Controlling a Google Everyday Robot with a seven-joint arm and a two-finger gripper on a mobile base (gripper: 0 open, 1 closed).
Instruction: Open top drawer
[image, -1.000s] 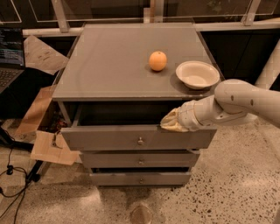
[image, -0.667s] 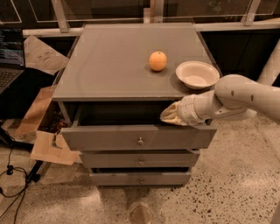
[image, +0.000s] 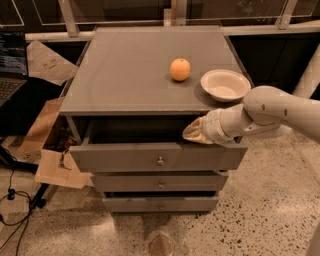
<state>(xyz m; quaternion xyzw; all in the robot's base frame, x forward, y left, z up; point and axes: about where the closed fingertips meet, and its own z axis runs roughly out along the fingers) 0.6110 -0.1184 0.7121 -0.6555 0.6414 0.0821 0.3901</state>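
top drawer (image: 125, 157): grey, standing open, round knob (image: 160, 161) | tool (image: 192, 133): at its upper edge, grip cannot tell

- The top drawer (image: 159, 154) is seen pulled partly out, with its dark interior exposed behind the front.
- Its front is shown as a long, flat, level grey panel, with one small round metal knob (image: 160, 161) set at its centre.
- The gripper (image: 192, 134) is placed at the panel's upper edge, right of the knob.
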